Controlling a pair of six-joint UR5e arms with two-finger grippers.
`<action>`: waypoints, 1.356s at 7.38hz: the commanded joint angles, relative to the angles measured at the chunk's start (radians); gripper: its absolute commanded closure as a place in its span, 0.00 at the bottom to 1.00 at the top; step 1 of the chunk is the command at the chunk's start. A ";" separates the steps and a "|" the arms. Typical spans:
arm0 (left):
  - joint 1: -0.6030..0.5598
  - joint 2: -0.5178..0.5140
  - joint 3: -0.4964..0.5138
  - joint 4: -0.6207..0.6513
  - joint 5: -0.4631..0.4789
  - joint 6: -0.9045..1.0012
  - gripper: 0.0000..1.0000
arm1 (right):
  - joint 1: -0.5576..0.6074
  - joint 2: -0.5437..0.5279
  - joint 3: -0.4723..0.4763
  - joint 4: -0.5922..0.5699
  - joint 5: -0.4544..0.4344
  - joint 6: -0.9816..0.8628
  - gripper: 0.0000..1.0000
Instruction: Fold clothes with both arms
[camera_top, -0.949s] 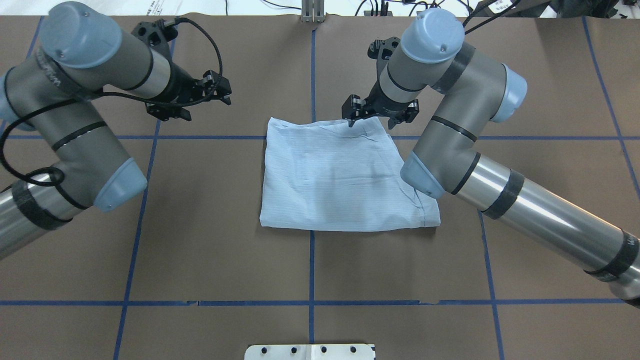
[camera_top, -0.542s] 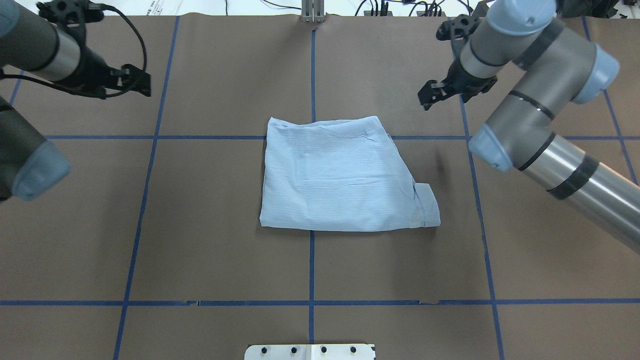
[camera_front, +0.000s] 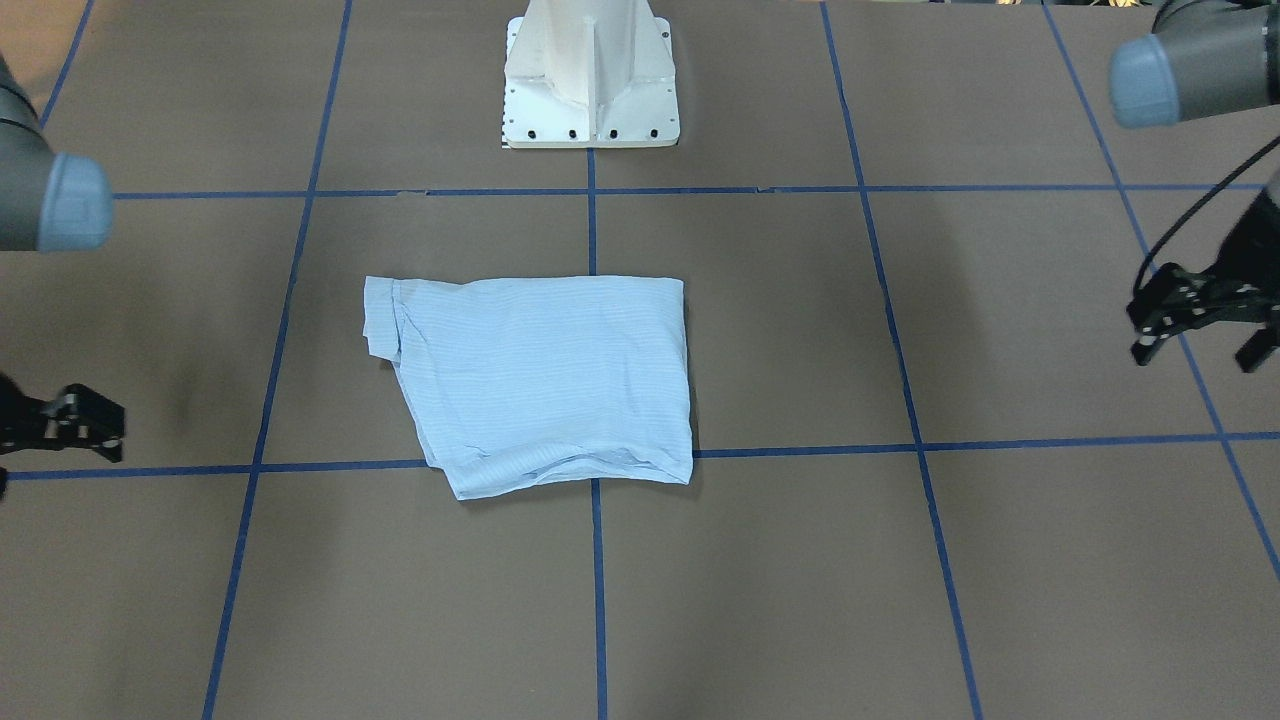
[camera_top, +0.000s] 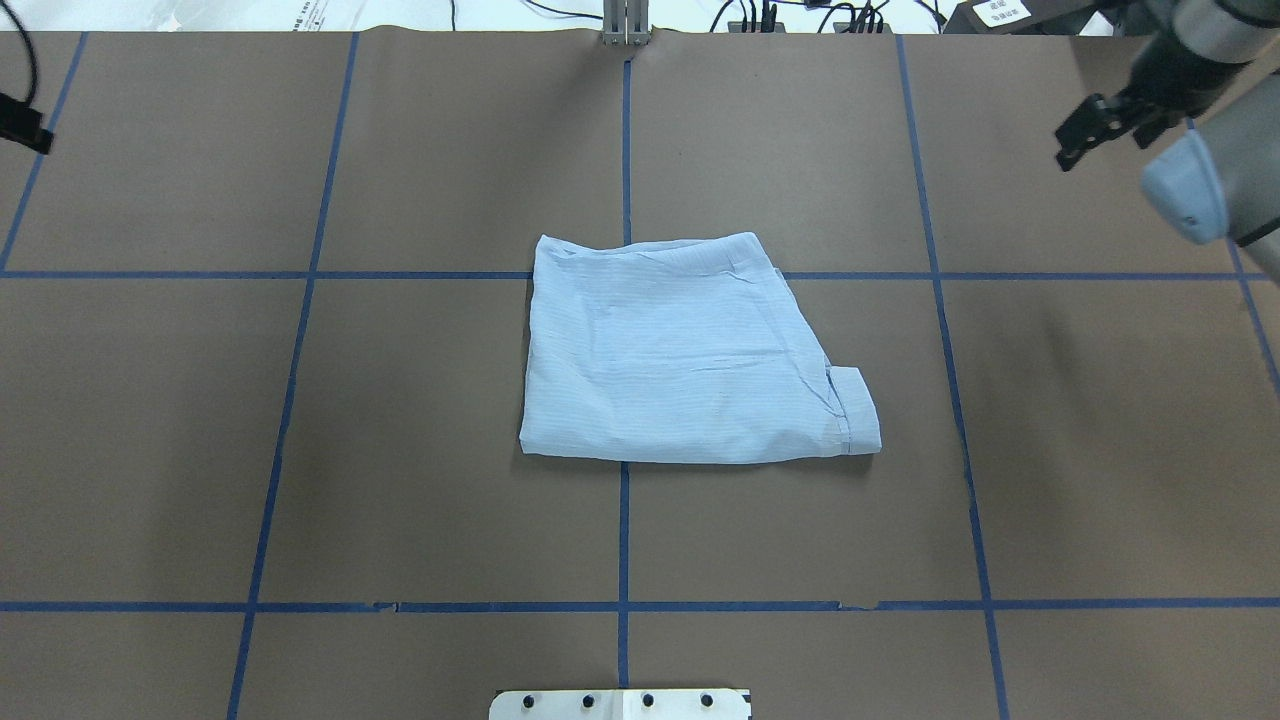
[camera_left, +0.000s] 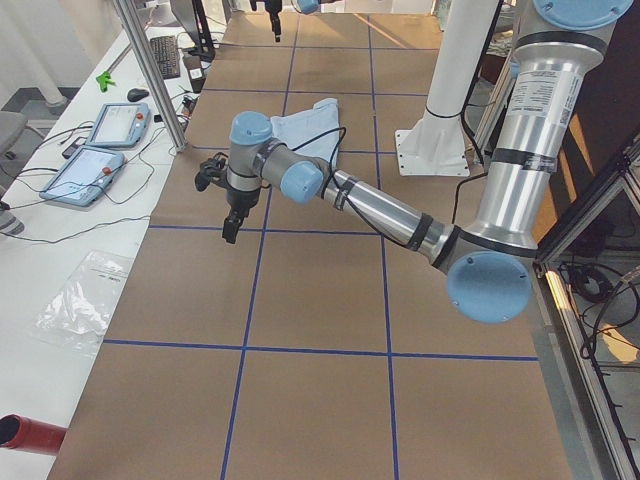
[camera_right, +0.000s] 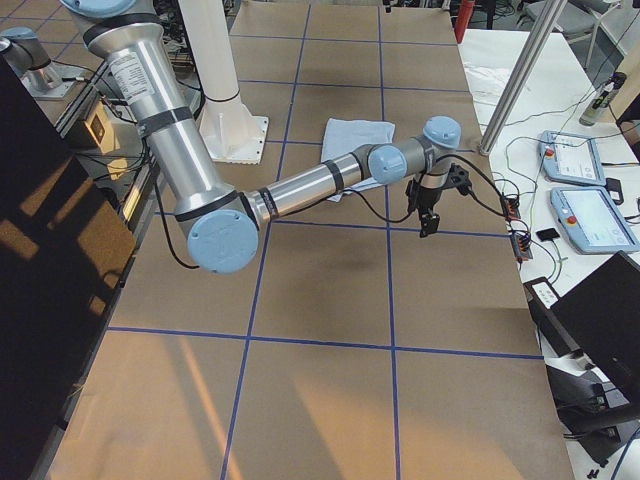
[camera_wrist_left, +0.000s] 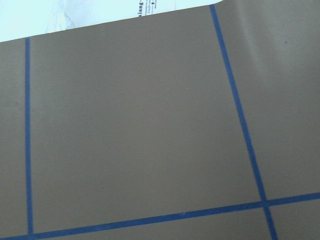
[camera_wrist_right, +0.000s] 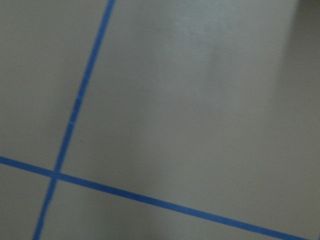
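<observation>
The light blue striped shirt (camera_top: 680, 350) lies folded into a rough rectangle in the middle of the brown worktop (camera_top: 400, 450), flat and touched by neither arm. In the overhead view its far edge runs along a cross line of the blue tape grid (camera_top: 624, 540), and the centre tape line passes under its left part. Its left side is straight. Its right side slants outward toward the near edge, where a small folded tab (camera_top: 855, 395) sticks out at the near right corner. Light creases cross the top layer.

The left claw (camera_front: 1197, 345) hangs above the worktop well to the robot's left of the shirt, its two black fingers spread and nothing between them. Only a sliver of it shows at the left edge of the overhead view. The right claw (camera_top: 1100, 150) hangs over the far right part of the worktop, well apart from the shirt, its fingers also spread and bare.

The white pedestal base (camera_front: 590, 90) stands on the near side of the worktop, in line with the shirt. Both wrist cameras show brown worktop and blue tape lines, the left one also a white area past the worktop's edge, and the right one is blurred.
</observation>
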 joint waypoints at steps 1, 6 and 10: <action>-0.167 0.143 0.009 0.000 -0.120 0.263 0.00 | 0.152 -0.163 -0.003 -0.007 0.053 -0.202 0.00; -0.169 0.237 0.140 -0.175 -0.121 0.247 0.00 | 0.232 -0.312 0.039 0.036 0.041 -0.209 0.00; -0.166 0.233 0.147 -0.143 -0.122 0.233 0.00 | 0.236 -0.320 0.038 0.026 0.047 -0.157 0.00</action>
